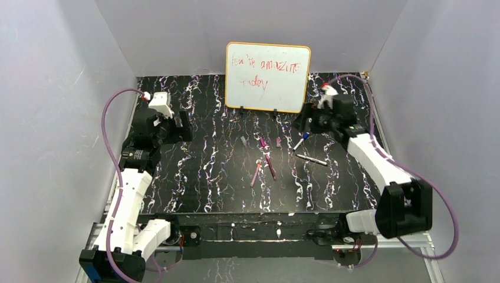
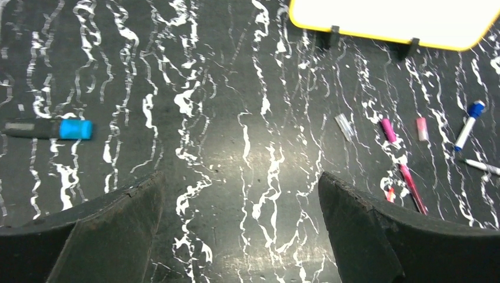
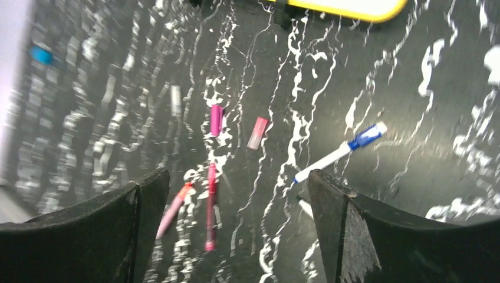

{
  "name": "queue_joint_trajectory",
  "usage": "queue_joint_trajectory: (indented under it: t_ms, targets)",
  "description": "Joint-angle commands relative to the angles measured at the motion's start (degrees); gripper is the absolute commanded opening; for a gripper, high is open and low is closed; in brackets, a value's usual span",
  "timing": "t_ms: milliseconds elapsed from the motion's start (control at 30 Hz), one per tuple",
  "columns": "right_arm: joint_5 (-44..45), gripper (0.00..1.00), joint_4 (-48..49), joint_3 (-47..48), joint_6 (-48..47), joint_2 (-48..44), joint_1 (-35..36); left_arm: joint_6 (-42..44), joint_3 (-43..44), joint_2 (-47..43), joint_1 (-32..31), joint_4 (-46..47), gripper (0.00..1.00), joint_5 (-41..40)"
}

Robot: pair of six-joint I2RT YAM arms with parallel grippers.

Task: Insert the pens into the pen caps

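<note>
Pens (image 3: pixel 210 206) lie blurred, one half-hidden behind right jaws.

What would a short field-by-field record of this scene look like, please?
table: black, white-veined
pink pens: two, lying close together
blue-ended white pen: lying loose
black-ended white pen: lying loose
caps: grey cap, magenta cap, pinkish cap, in a row, none on a pen
whiteboard: upright at back
left gripper: open, empty
right gripper: open, empty
</note>
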Motion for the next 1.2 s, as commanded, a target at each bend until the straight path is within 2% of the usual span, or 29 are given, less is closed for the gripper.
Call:
queue_joint_trajectory:
  t_ms: [0, 33, 100, 300, 467, 700, 800, 1167]
  targets:
    - [21.3, 0.86, -10.9, 10.0, -22.1, 6.2, 8.5, 0.3, 0.9, 1.6, -0.2, -0.8, 0.98, 7.1]
    - [23.5, 0.76, -11.1, 10.7, -23.5, 7.2, 8.6, 0.2, 0.5, 1.8, -0.2, -0.4, 0.98, 7.6]
    - [23.4, 0.68, -12.8, 12.3, -25.7, 9.7, 8.8, 0.0, 0.5, 2.3, -0.2, 0.0, 0.98, 8.5]
    - [29.2, 0.59, -15.4, 9.7, -27.5, 11.6, 10.4, -0.9, 0.4, 2.9, -0.2, 0.7, 0.98, 10.4]
    - [28.4, 0.68, -14.3, 4.3, -26.4, 10.2, 10.5, -1.0, 0.1, 2.1, -0.2, 0.9, 0.98, 11.5]
    - [24.1, 0.73, -11.9, -4.0, -26.3, 6.8, 10.5, -1.4, -1.5, 1.0, -0.5, -0.1, 0.98, 16.0]
    - [24.4, 0.74, -8.5, -7.8, -27.0, 4.5, 10.4, 0.0, -1.8, 0.6, -2.2, -1.5, 0.98, 15.1]
    - [31.6, 0.72, -6.1, -7.4, -28.0, 8.9, 10.6, 1.3, -2.9, -2.0, -4.2, -2.3, 0.98, 11.1]
